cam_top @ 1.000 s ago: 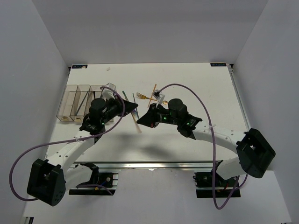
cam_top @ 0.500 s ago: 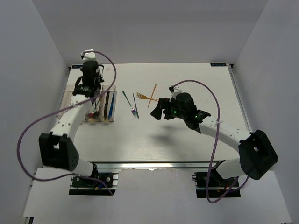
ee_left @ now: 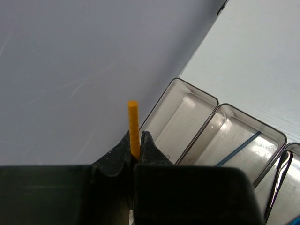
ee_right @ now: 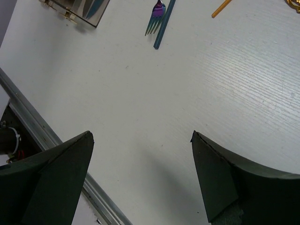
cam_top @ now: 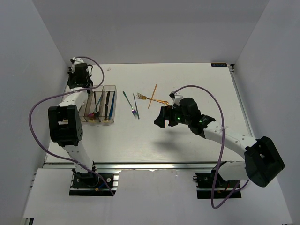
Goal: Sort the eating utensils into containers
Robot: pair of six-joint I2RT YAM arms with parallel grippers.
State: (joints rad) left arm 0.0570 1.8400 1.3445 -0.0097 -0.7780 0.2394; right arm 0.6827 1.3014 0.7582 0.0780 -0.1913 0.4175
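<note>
My left gripper (ee_left: 136, 136) is shut on an orange stick (ee_left: 133, 122) that points up past its fingertips. It hovers at the far left end of the containers (ee_left: 187, 117), close to the side wall. In the top view the left gripper (cam_top: 78, 79) is at the back left over the containers (cam_top: 116, 101). One bin holds a blue stick (ee_left: 239, 147). My right gripper (ee_right: 140, 136) is open and empty above bare table, right gripper (cam_top: 160, 120) near the middle. A teal fork (ee_right: 154, 18), a teal stick (ee_right: 164, 26), another orange stick (cam_top: 155, 89) and a gold fork (cam_top: 142, 97) lie loose.
The white side wall (ee_left: 70, 70) rises right beside the left gripper. The table's near metal rail (ee_right: 28, 126) shows below the right gripper. Dark utensils (cam_top: 107, 104) lie in the right-hand bins. The left arm hides the leftmost bins in the top view.
The left arm swung from the table's middle to the back left over the bins, carrying the orange stick. The right gripper opened wide and drew back to the right.
</note>
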